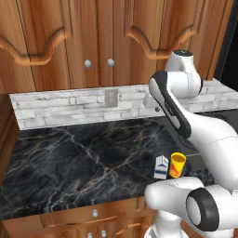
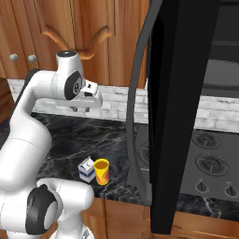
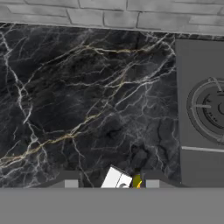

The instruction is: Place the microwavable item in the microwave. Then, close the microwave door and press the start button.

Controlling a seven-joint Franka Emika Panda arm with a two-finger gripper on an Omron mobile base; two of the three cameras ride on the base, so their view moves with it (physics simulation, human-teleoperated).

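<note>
The microwavable item, a small yellow cup (image 1: pixel 177 165) (image 2: pixel 101 171), stands upright near the counter's front edge, touching or almost touching a white-and-blue milk carton (image 1: pixel 161 167) (image 2: pixel 86 169). My gripper (image 2: pixel 80 110) (image 3: pixel 111 183) hangs high above the counter near the backsplash, pointing down, open with nothing between its fingers. In the hand view the cup (image 3: pixel 137 180) and carton (image 3: pixel 116 179) peek in at the bottom edge. The microwave door (image 2: pixel 179 116) stands swung wide open, with its curved grey handle (image 2: pixel 133 107) facing me. Part of the microwave's grey interior (image 2: pixel 224 56) shows behind it.
A black cooktop (image 2: pixel 210 163) (image 3: pixel 203 109) with round burners lies right of the cup, under the open door. Black marble counter (image 1: pixel 83 153) stretches to the left. Wooden cabinets (image 1: pixel 97 42) hang above the grey brick backsplash (image 1: pixel 69 107).
</note>
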